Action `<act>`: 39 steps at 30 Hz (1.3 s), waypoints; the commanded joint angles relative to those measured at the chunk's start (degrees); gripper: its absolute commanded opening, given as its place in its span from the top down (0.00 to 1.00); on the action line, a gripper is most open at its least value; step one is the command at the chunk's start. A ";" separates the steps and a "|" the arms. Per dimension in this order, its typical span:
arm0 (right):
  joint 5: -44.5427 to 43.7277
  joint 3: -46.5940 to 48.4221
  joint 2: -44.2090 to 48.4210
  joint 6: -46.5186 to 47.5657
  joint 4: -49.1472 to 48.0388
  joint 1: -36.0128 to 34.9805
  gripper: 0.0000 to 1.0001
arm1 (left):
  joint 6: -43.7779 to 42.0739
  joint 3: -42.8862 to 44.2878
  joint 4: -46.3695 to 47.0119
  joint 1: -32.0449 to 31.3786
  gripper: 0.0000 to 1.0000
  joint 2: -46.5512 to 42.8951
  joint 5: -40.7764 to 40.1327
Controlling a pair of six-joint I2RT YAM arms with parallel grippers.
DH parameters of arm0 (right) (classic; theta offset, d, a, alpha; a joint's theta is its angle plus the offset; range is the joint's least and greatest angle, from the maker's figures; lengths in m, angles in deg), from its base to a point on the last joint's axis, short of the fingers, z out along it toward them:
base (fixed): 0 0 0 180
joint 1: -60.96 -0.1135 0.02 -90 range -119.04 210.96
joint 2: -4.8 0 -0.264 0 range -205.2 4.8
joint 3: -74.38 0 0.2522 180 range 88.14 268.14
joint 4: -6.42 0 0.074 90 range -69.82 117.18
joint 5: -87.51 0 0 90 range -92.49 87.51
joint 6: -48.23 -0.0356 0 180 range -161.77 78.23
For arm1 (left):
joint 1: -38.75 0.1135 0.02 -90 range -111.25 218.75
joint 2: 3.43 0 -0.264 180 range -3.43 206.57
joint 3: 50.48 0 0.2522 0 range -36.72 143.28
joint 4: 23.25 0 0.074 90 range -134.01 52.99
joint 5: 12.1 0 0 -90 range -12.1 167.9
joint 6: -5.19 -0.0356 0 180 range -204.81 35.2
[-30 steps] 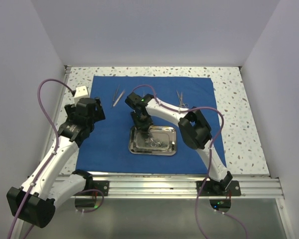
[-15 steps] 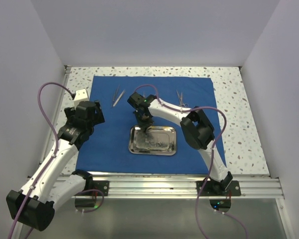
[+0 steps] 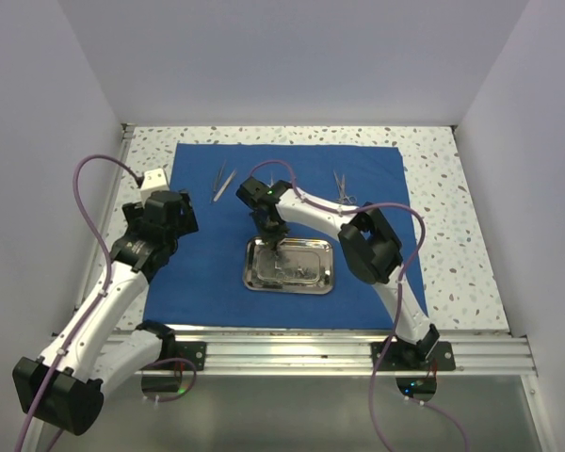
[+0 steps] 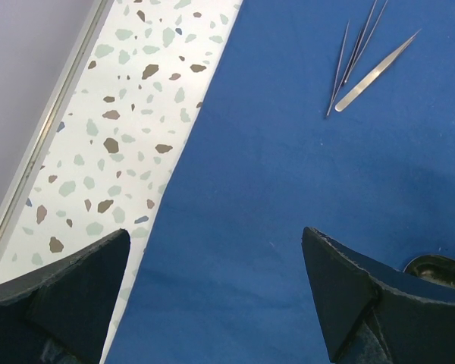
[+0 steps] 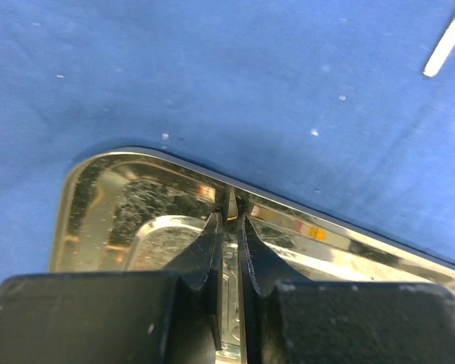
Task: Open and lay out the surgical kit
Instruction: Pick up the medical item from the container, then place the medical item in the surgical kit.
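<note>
The royal-blue cloth lies spread flat on the table. On it sits the small steel tray, with silver instruments still inside. Thin tweezers lie on the cloth at the back left and scissors at the back right. My right gripper reaches down into the tray's far left part. In the right wrist view the right gripper is shut on a thin silver instrument close to the tray wall. My left gripper hangs wide open over the cloth's left edge, holding nothing, with the tweezers ahead.
Speckled tabletop shows around the cloth, bounded by white walls. A small white box sits on the left arm's wrist. A metal rail runs along the near edge by the arm bases.
The right gripper's jaws have closed onto an instrument in the tray, and its wrist shifted slightly. The left arm has stayed almost still over the cloth's left edge.
</note>
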 commanded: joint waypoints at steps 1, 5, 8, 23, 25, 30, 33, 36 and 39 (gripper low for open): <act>-8.05 0.51 3.77 1.21 2.21 0.35 1.00 | -0.67 1.63 2.05 0.40 0.00 0.45 0.10; -9.83 0.08 7.64 1.65 3.09 1.49 1.00 | -0.67 2.50 2.40 0.40 0.00 1.32 -0.08; -10.88 -1.86 9.92 2.09 2.05 3.24 1.00 | -0.67 3.21 2.58 0.40 0.00 1.94 -0.16; -11.59 15.43 -0.07 7.71 1.51 21.87 1.00 | -0.58 8.38 -0.76 0.40 0.00 6.33 -0.78; -11.68 23.60 -5.41 8.85 2.56 23.81 1.00 | -0.67 9.27 -1.81 0.40 0.00 6.86 -0.95; -12.38 32.58 -11.86 8.68 3.10 27.59 1.00 | 0.64 12.78 -4.79 0.40 0.00 9.14 -0.43; -12.82 33.38 -13.88 8.95 1.16 28.73 1.00 | 0.82 15.07 -6.55 0.40 0.00 10.38 0.10; -11.94 33.12 -14.50 8.94 0.02 29.18 0.50 | 0.82 16.48 -7.52 0.40 0.00 11.43 0.28; -11.24 30.67 -11.71 9.03 -1.56 29.09 0.02 | 1.26 18.06 -7.97 0.40 0.00 12.66 0.19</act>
